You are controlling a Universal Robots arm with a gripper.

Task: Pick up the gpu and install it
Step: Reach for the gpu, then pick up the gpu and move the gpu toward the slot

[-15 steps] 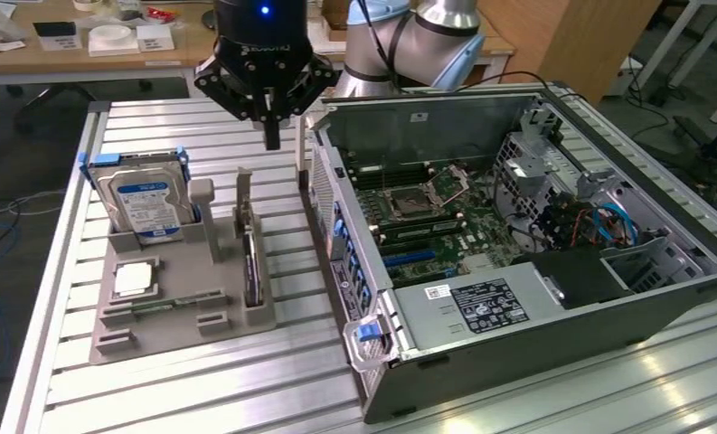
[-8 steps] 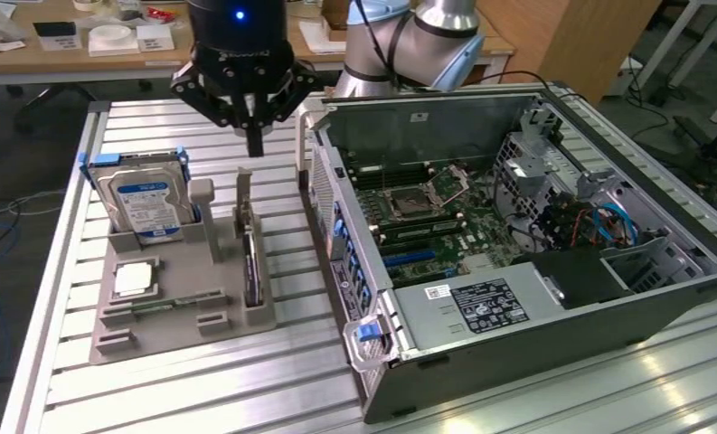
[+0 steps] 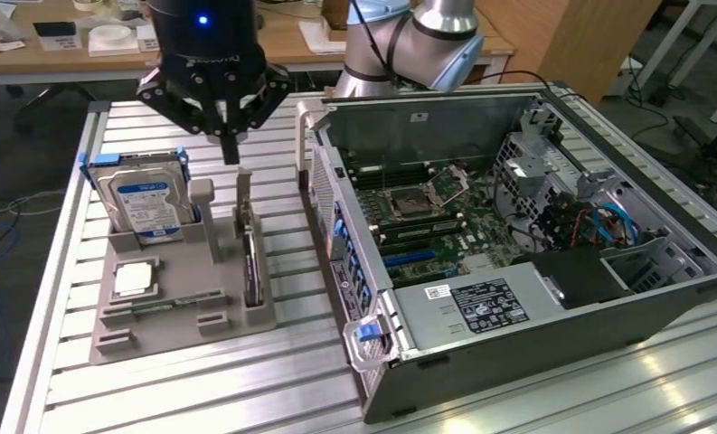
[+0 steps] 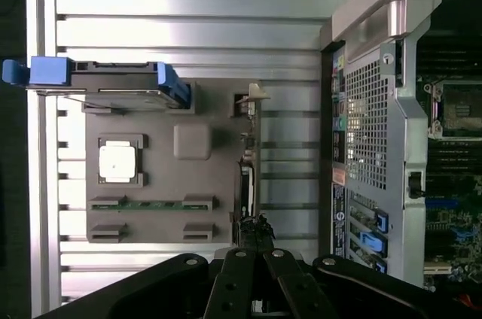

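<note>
**A:** Status on the gpu?

**B:** Pick step, nothing grabbed. The gpu [image 3: 250,262] stands on edge in the grey holder [image 3: 165,316] on the tabletop [image 3: 274,380], beside the open PC case [image 3: 515,298]. My end effector [image 3: 229,149] hovers above its bracket end, fingers pressed together, empty.

**A:** What does the grab need?

**B:** My read: fingers spread first, then squared across that thin top edge.

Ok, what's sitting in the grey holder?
In the grey holder: Hard drive upright, CPU flat, memory stick, and the gpu on edge in its slot. The gpu's lower edge is hidden by the slot walls.
</note>
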